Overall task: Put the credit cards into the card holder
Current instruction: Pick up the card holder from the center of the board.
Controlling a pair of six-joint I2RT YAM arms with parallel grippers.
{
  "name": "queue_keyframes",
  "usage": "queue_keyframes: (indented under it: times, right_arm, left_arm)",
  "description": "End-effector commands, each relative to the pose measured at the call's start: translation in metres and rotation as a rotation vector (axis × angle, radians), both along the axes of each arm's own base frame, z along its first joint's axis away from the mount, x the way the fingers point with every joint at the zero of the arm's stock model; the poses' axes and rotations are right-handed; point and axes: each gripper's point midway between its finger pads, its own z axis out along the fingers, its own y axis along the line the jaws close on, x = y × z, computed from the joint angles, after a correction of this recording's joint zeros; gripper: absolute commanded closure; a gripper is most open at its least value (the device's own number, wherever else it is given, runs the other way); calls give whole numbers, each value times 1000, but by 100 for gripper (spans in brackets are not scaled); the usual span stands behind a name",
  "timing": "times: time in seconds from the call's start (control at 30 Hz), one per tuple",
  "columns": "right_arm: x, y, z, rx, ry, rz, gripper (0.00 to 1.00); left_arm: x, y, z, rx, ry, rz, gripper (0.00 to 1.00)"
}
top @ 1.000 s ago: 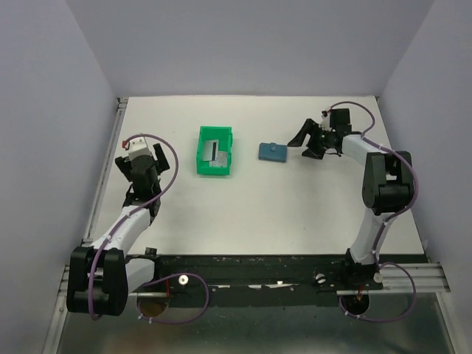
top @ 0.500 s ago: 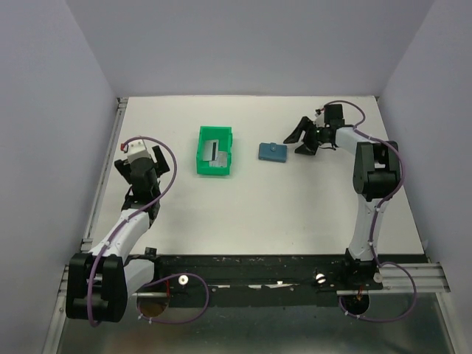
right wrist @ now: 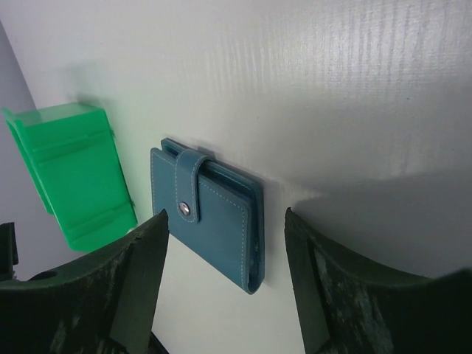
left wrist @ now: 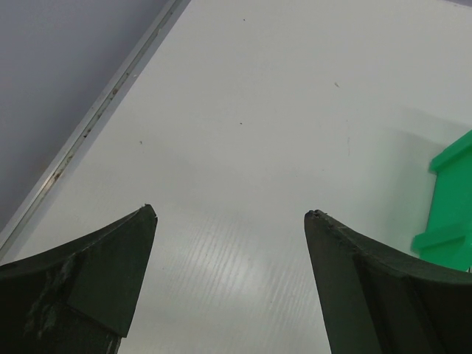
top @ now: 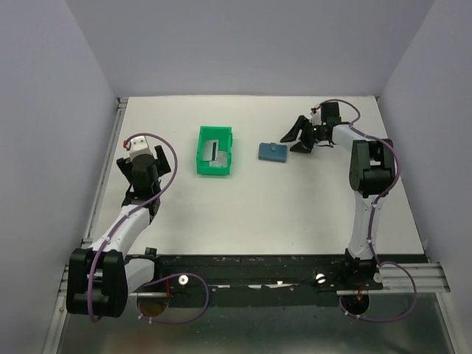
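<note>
Right wrist view: the right end effector point(right wrist: 225, 221) has its jaws apart with nothing between them, and both fingers touch nothing that I can see.
Direction to the target: the card holder point(right wrist: 210, 214) lies straight ahead of these jaws, framed in the gap between the two fingers, near but apart from them.
State of the holder: it is closed, with the strap fastened over the stud, and it lies flat on the worktop point(right wrist: 354, 88).
Place of the holder: towards the far edge, a little right of the middle. From above, the right end effector is just beside it, on the side of the right edge.
Long axis: from above it runs about from the left edge to the right edge, a little tilted, so it points nearly at the right end effector. I judge the jaws would meet a short end first.
Place of the cards: the credit cards point(top: 213, 151) lie inside the green bin point(top: 200, 151), towards the far edge and left of the middle. How many there are, I cannot tell.
Other arm: the left end effector point(left wrist: 230, 214) has its jaws wide apart and empty, near the left edge.
Nearer arm: the right one for the holder, by far; the left one is closer to the bin.
Step in hand, my judgement: the holder must be opened first, as no card is in it yet.
</note>
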Motion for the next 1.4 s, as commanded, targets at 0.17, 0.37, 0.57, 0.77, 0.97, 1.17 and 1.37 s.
queue_keyframes:
  times: [0.17,0.37,0.57,0.77,0.97,1.17,1.37]
  right_arm:
    - [-23,26,-10,34,65,86,42]
    - [-29,27,-10,33,62,93,51]
    - [-30,30,-9,56,59,98,67]
    - [-33,32,5,78,-1,99,78]
    - [-42,33,42,116,-117,91,100]
    - [-63,35,83,167,-206,77,100]
    - [-109,35,104,182,-260,90,100]
  left_arm:
    - [2,-3,5,-21,-14,-6,1]
    - [0,3,2,-72,-8,58,1]
    - [5,3,-7,-79,56,56,1]
    - [5,-3,-13,-127,85,46,1]
    - [0,-33,-4,-258,62,-75,1]
    - [-17,-93,9,-558,-12,-291,1]
    - [-50,-141,38,-776,-114,-492,1]
